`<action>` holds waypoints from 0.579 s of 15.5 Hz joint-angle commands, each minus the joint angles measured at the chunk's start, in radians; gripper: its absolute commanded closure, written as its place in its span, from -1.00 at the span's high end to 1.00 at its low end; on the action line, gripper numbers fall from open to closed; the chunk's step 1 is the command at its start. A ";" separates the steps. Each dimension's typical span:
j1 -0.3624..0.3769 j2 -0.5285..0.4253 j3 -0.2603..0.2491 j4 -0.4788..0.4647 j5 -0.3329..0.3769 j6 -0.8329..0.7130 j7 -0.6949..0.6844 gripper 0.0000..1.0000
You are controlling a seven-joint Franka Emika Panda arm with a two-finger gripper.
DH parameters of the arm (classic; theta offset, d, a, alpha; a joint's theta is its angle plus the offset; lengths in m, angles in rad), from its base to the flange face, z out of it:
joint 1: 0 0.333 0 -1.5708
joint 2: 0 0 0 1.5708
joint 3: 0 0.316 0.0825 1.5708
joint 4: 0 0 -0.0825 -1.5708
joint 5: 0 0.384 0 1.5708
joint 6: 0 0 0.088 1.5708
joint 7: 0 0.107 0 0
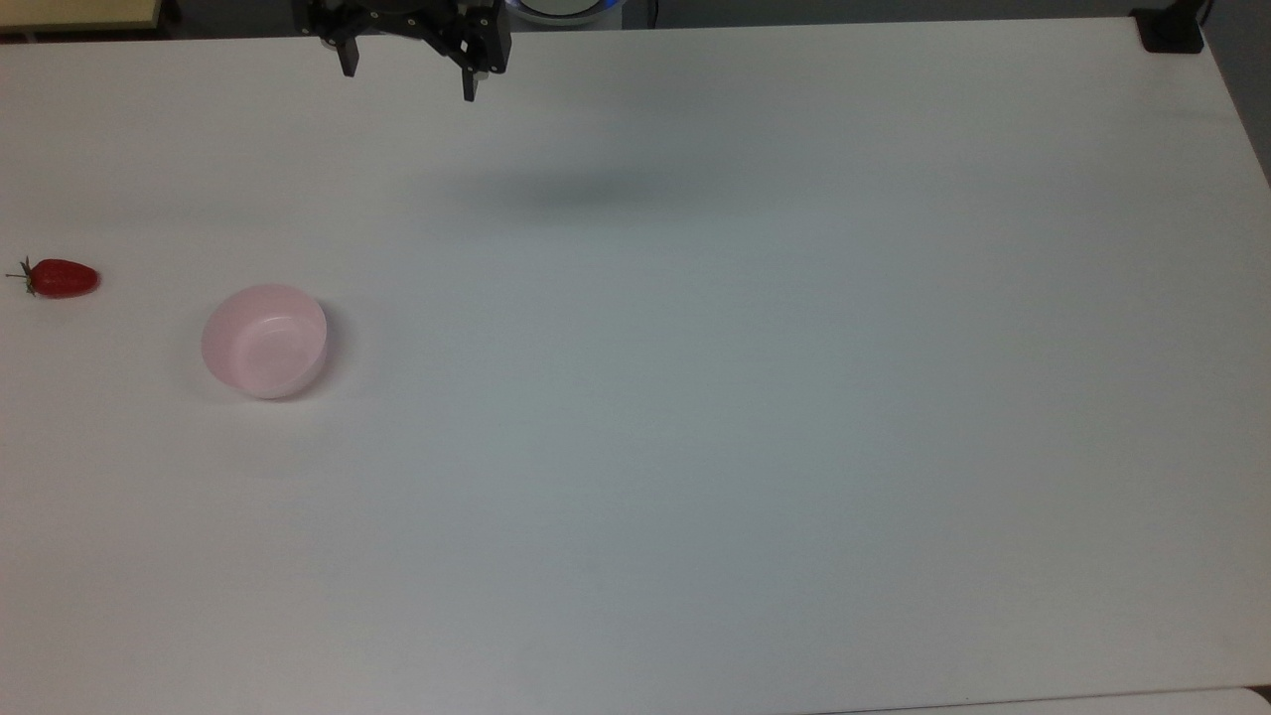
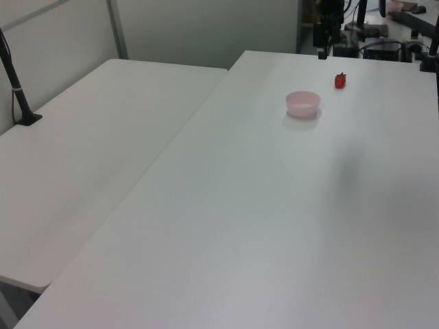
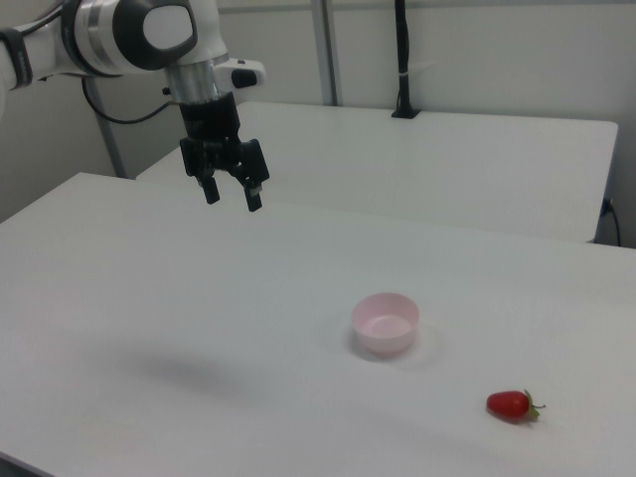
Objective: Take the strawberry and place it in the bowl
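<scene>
Red and glossy, the strawberry lies on its side on the white worktop, at the far left edge of the top view, its dark green stem pointing toward the top view's left. In the right view it sits near the front, at the right view's right, with nothing touching it. The pale pink bowl stands upright and empty a little way to the strawberry's right in the top view, near it but clearly apart; in the left view the two sit side by side toward the far end of the worktop, the bowl on the nearer side.

The gripper hangs high above the worktop, well apart from both things, with its two fingers spread wide and nothing between them. In the top view it is at the upper edge, well to the right of the bowl.

My read is that the task is at its very start, in the approach: the strawberry is not yet reached. The next move calls for carrying the gripper across past the bowl to the strawberry, lining the fingers up across its narrow width, and coming down low enough to close around it without pushing it off the worktop's edge.
</scene>
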 commanded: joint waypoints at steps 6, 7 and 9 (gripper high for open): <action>-0.003 -0.029 -0.008 -0.005 0.018 -0.035 -0.032 1.00; -0.003 -0.029 -0.008 -0.005 0.018 -0.035 -0.032 1.00; -0.010 -0.029 -0.008 -0.005 0.018 -0.035 -0.038 1.00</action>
